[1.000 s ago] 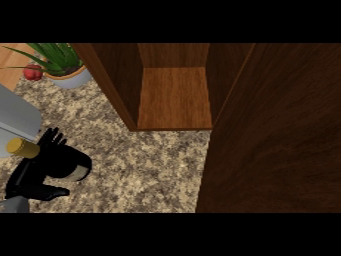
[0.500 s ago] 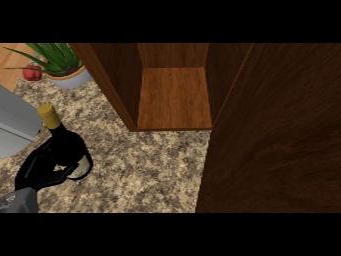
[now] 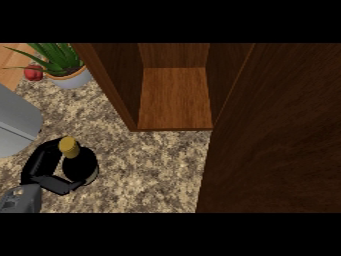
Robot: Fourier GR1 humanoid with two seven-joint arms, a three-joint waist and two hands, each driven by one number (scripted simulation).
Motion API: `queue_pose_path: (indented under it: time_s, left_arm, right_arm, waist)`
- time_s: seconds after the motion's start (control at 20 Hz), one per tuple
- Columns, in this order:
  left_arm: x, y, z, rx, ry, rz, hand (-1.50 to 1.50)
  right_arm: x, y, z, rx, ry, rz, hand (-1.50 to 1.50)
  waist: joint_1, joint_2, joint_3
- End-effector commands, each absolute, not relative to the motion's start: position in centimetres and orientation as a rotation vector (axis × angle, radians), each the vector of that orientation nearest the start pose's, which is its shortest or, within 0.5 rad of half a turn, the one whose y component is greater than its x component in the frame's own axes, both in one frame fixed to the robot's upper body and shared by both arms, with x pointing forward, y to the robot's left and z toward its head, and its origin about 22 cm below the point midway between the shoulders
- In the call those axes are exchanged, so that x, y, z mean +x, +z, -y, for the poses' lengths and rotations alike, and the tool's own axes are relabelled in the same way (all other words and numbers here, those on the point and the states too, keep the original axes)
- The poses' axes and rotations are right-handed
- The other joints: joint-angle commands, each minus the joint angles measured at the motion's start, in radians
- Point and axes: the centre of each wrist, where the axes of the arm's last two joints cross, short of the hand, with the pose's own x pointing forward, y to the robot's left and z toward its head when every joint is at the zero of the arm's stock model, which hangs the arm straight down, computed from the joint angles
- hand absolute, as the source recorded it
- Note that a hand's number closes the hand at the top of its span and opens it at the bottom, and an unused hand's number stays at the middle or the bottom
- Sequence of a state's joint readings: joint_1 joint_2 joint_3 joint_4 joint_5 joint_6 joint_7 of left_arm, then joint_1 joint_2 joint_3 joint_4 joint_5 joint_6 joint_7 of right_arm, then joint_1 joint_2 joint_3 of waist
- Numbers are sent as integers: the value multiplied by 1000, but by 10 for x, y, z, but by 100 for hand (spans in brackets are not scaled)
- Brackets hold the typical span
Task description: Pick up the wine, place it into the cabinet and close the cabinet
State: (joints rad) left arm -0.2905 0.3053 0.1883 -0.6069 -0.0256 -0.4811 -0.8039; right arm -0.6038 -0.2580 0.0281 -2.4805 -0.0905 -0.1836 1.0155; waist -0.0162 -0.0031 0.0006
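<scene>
Counter: speckled granite-look stone, beige-brown, smooth.
Cabinet: warm wood, visible grain, satin shelf.
Cabinet door: darker wood, matt.
Wine bottle: dark, glossy, glass-like; gold foil-look cap.
Left hand: black, matt, plastic-like.
Grey appliance: smooth, brushed-metal look.
Plant pot: smooth, pale.

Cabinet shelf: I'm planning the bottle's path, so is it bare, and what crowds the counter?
The cabinet shelf is bare. Speckled counter lies free between the wine bottle and open door. Potted plant and grey appliance crowd the left.
</scene>
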Motion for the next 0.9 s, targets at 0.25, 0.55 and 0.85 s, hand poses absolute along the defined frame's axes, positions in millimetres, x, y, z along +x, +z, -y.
queue_pose_path:
  time_s: [0.25, 0.55, 0.85]
  left_arm:
    - [270, -121, -248, -85, 9, 1855, 150]
    - [263, -93, -213, -130, -25, 1964, 150]
    - [278, -34, -189, -280, -15, 1981, 150]
  right_arm:
    - [139, 294, 201, 206, 268, 1991, -150]
    - [137, 289, 208, 187, 252, 1997, -150]
    - [135, 281, 211, 177, 289, 1955, -150]
  waist:
    - [10, -4, -1]
    - [21, -8, 1]
    - [17, -5, 1]
